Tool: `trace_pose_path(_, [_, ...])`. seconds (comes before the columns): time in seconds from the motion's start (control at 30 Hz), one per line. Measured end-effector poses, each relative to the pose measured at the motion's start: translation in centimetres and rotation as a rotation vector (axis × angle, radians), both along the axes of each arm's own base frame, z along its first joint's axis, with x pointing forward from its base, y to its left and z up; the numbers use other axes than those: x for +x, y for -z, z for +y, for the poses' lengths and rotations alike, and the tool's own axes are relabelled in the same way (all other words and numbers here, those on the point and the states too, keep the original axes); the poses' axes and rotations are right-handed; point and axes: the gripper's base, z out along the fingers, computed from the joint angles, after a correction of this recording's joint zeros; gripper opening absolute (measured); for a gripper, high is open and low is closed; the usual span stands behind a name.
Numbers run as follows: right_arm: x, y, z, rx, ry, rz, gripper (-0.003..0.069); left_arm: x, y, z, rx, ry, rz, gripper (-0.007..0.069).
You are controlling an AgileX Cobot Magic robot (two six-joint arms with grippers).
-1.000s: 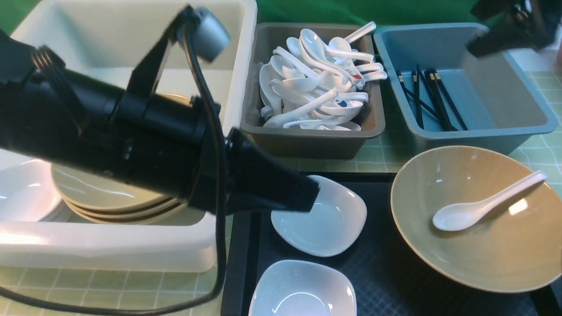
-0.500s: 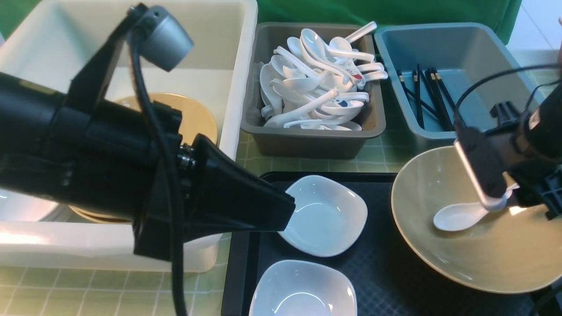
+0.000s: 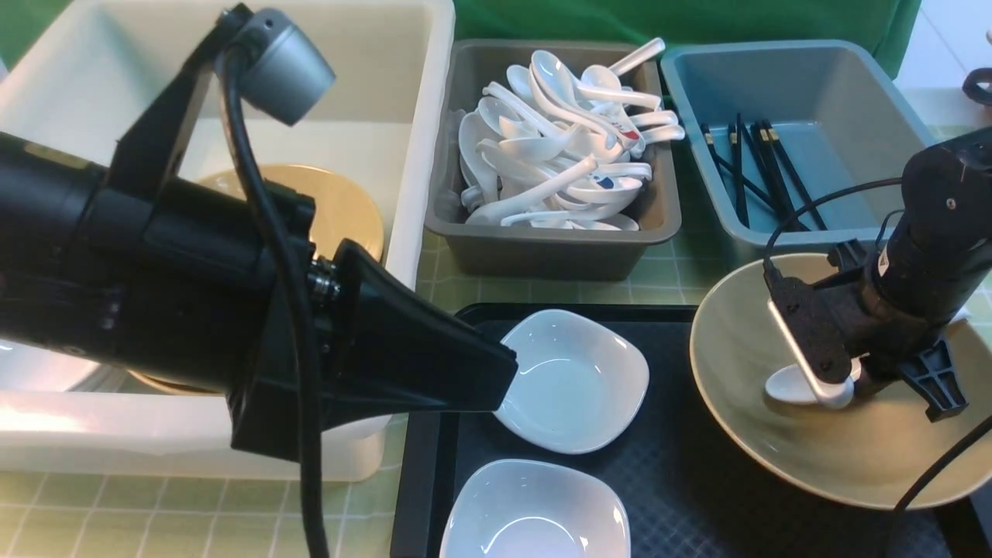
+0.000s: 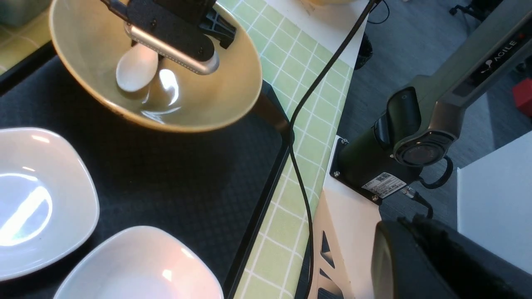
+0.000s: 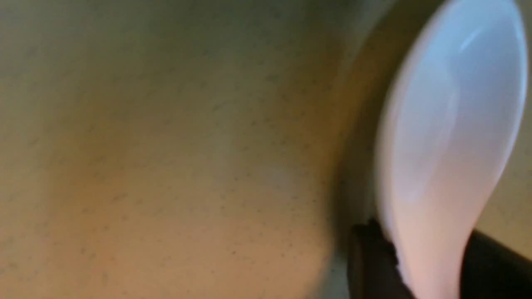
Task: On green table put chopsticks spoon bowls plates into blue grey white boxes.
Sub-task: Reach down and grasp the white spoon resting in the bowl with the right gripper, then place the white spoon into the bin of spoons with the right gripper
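A white spoon (image 3: 787,385) lies in a tan bowl (image 3: 775,457) on the right. My right gripper (image 3: 841,387) is down in that bowl. In the right wrist view its two black fingers (image 5: 374,257) press either side of the spoon (image 5: 449,124) at the handle. The left wrist view shows the same grip (image 4: 174,37). My left gripper (image 3: 504,380) covers the left rim of a white plate (image 3: 581,387). Only one black finger (image 4: 436,265) shows in its wrist view. A second white plate (image 3: 535,511) lies nearer.
Plates and bowl rest on a black tray (image 3: 682,480) on the green table (image 3: 155,511). The white box (image 3: 422,116) holds tan bowls (image 3: 349,209). The grey box (image 3: 542,252) holds several spoons, and the blue box (image 3: 852,101) holds chopsticks (image 3: 763,174).
My right arm has come down from the far right over the blue box into the tan bowl and onto the spoon handle. My left arm has drawn back a little to the left.
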Motion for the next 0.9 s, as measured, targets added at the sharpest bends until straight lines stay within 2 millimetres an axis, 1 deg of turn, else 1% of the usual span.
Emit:
trace_pose_path(0.07, [0.0, -0.1, 0.0, 0.001, 0.015, -0.001, 0.0222, 0.0, 0.0, 0.0, 0.0, 0.0, 0.0, -0.0002])
trace_pose_path(0.2, [-0.2, -1.1, 0.0, 0.012, 0.033, -0.014, 0.0222, 0.0, 0.0, 0.0, 0.0, 0.0, 0.0, -0.0002])
trace_pose_path(0.27, [-0.2, -3.2, 0.3, 0.067, 0.079, -0.052, 0.0222, 0.0, 0.0, 0.0, 0.0, 0.0, 0.0, -0.0002])
trace_pose_path(0.33, [-0.1, -4.4, 0.7, 0.113, 0.1, -0.077, 0.0222, 0.0, 0.0, 0.0, 0.0, 0.0, 0.0, -0.0002])
trace_pose_path(0.37, [0.1, -5.3, 1.0, 0.156, 0.117, -0.093, 0.0222, 0.0, 0.0, 0.0, 0.0, 0.0, 0.0, -0.0002])
trace_pose_path(0.4, [0.4, -7.4, 2.1, 0.299, 0.17, -0.122, 0.0222, 0.0, 0.0, 0.0, 0.0, 0.0, 0.0, -0.0002])
trace_pose_path(0.43, [0.6, -8.1, 2.6, 0.357, 0.189, -0.131, 0.0222, 0.0, 0.0, 0.0, 0.0, 0.0, 0.0, -0.0002])
trace_pose_path(0.47, [1.1, -9.5, 3.5, 0.481, 0.229, -0.149, 0.0222, 0.0, 0.0, 0.0, 0.001, 0.0, 0.0, -0.0002])
trace_pose_path(0.5, [1.4, -10.2, 4.0, 0.543, 0.249, -0.155, 0.0222, 0.0, 0.0, 0.0, 0.002, 0.0, -0.001, -0.0002])
trace_pose_path(0.53, [2.2, -11.6, 4.9, 0.665, 0.289, -0.169, 0.0222, 0.0, 0.0, 0.0, 0.004, -0.001, 0.001, -0.0002])
trace_pose_path(0.57, [2.3, -11.9, 5.2, 0.7, 0.302, -0.166, 0.0222, 0.0, 0.0, 0.0, 0.004, -0.001, 0.001, -0.0002])
trace_pose_path(0.6, [3.5, -13.0, 6.0, 0.821, 0.361, -0.176, 0.0222, 0.0, 0.1, 0.0, 0.009, -0.002, 0.001, -0.0002])
trace_pose_path(0.63, [4.3, -13.5, 6.4, 0.884, 0.4, -0.18, 0.0222, 0.0, 0.1, 0.1, 0.012, -0.002, 0.0, -0.0002])
trace_pose_path(0.7, [6.9, -14.3, 7.2, 1.028, 0.507, -0.193, 0.0222, 0.0, 0.2, 0.1, 0.02, -0.004, 0.0, -0.0002])
trace_pose_path(0.73, [8.7, -14.4, 7.7, 1.101, 0.561, -0.199, 0.0222, 0.0, 0.2, 0.1, 0.024, -0.004, -0.001, -0.0002])
trace_pose_path(0.83, [12.7, -13.3, 8.6, 1.206, 0.648, -0.185, 0.0222, 0.0, 0.2, 0.1, 0.028, -0.011, 0.01, -0.0002])
trace_pose_path(0.9, [15.3, -11.7, 9.1, 1.238, 0.696, -0.156, 0.0222, 0.0, 0.2, 0.1, 0.028, -0.012, 0.013, -0.0002])
